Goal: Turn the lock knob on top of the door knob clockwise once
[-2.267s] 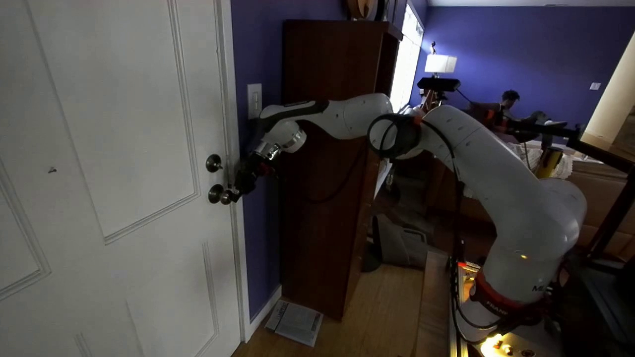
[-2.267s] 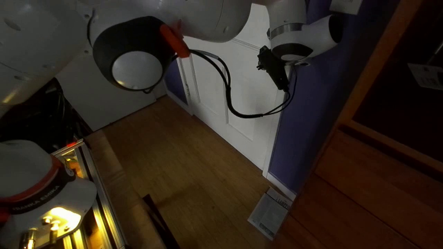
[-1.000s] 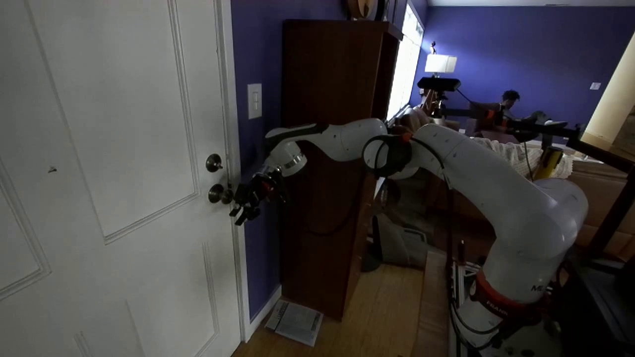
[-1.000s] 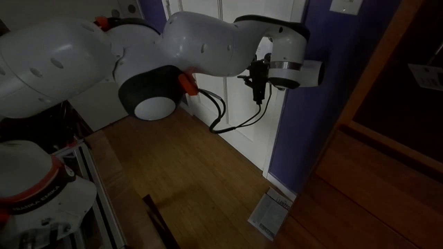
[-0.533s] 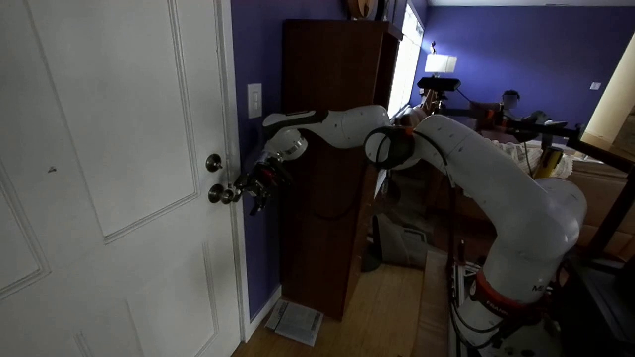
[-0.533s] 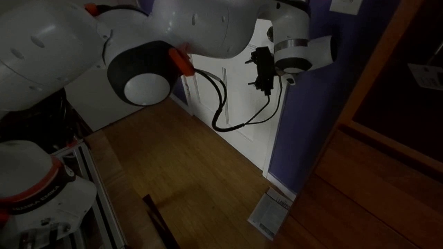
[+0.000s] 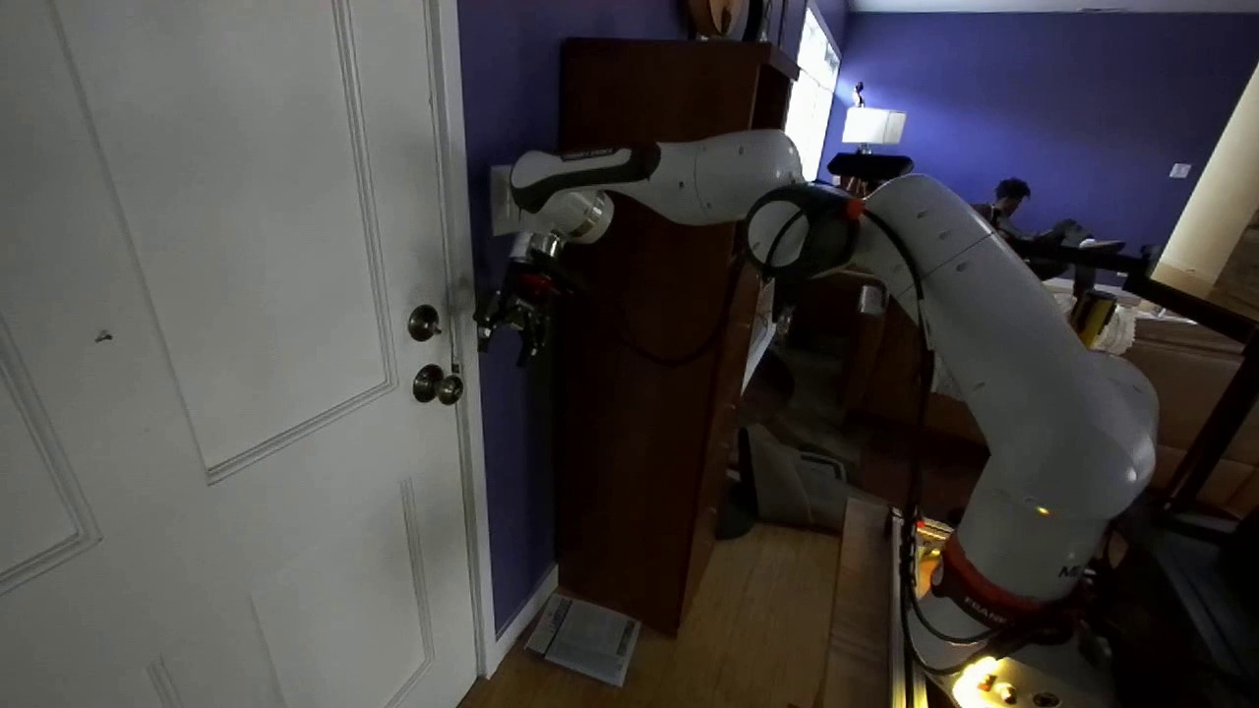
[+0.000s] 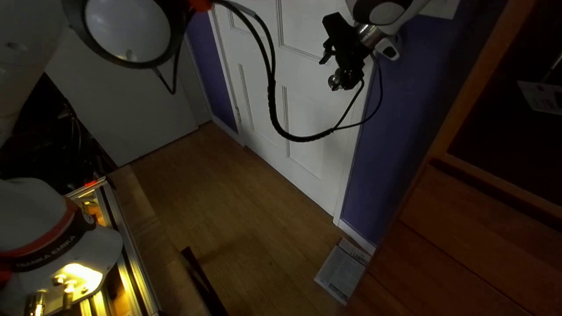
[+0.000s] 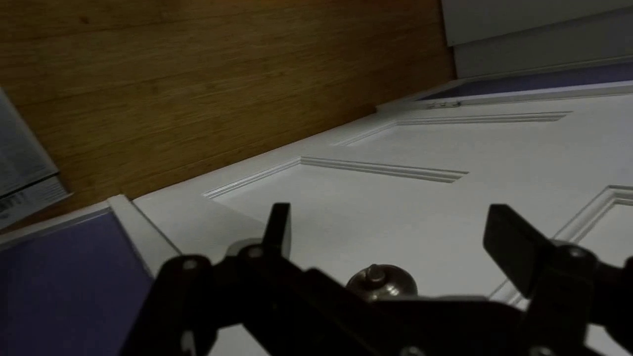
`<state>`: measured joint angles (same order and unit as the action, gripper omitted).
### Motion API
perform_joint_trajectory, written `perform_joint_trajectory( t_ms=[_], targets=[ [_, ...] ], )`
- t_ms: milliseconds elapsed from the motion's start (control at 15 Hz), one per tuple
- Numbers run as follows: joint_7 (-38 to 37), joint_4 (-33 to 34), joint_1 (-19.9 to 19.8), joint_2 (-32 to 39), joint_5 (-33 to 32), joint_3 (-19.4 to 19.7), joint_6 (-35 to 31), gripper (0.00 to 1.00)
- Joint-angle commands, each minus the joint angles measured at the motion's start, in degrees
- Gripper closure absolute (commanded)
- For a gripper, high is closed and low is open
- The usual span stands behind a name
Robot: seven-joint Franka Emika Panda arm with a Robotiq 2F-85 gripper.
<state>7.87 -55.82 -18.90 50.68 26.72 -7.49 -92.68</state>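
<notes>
Wrist view: the gripper [image 9: 388, 225] had its fingers [image 9: 512, 242] spread wide, with nothing held between them. Past them showed a round metal piece [image 9: 385, 284] with a small stub [image 9: 376, 274]. In an exterior view, the lock [image 7: 424, 323] sat near the edge of the white door [image 7: 246, 295], directly above the door knob [image 7: 448, 389]; which of the two the wrist view caught could not be told. The gripper stood beside the lock, not touching it, fingers pointing mostly down.

The step in hand seemed to be lining up. Doing it well called for levelling the gripper until its fingers faced the door squarely, setting them either side of the thumb-turn [image 7: 435, 327], pinching lightly, then rolling clockwise about the lock's centre while keeping clear of the door knob below.

The lock faced straight out from the door. Its round face had no long axis; its turning axis ran square to the door. The thumb-turn was too small to tell its angle.
</notes>
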Motion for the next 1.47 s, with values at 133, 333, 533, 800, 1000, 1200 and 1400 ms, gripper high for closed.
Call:
perform_joint_trajectory(
  t_ms=[133,333,533,800,1000,1200,1400],
  targets=[
    [-0.6,-16.5,7.0,-12.1,-10.7,4.5,-12.0,0.00],
    [-0.4,-24.3,11.6,-16.7,-16.2,6.5,-20.7,0.00],
    [-2.4,-32.3,15.8,-20.8,-21.9,7.6,-30.3,0.00],
    [-2.2,-27.1,15.4,-17.6,-20.9,6.2,-28.3,0.00],
    [-1.9,-27.9,15.0,-18.3,-21.2,6.5,-29.4,0.00],
    [-1.5,-35.4,15.7,-23.5,-22.8,7.0,-36.2,0.00],
    [0.7,-43.8,15.6,-28.6,-23.2,6.7,-45.2,0.00]
  ],
)
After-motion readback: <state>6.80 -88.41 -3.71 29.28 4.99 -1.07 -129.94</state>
